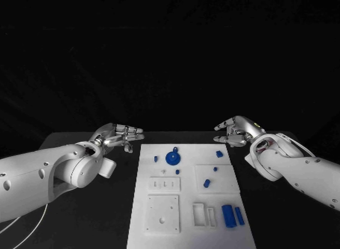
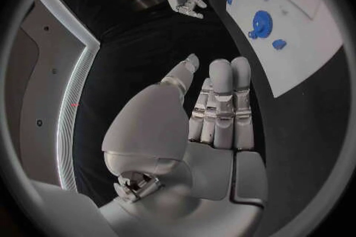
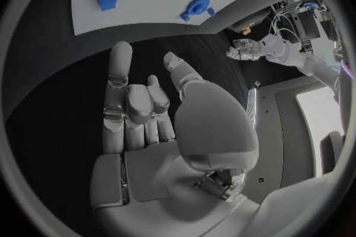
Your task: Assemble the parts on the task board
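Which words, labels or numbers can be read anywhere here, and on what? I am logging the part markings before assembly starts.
None can be read.
The task board shows only plain recesses and holes, no print.
The blue parts, such as the gear, carry no visible marks.
The left hand and right hand show no legible label; a tiny yellowish spot on the right one is too small to read.

Task board: white plate, long, flat at table centre, recessed pockets in near half. Blue gear flat near far end, small blue peg just beside it. Blue block at far right edge. Small blue piece mid-right. Two blue bars side by side, near right corner.
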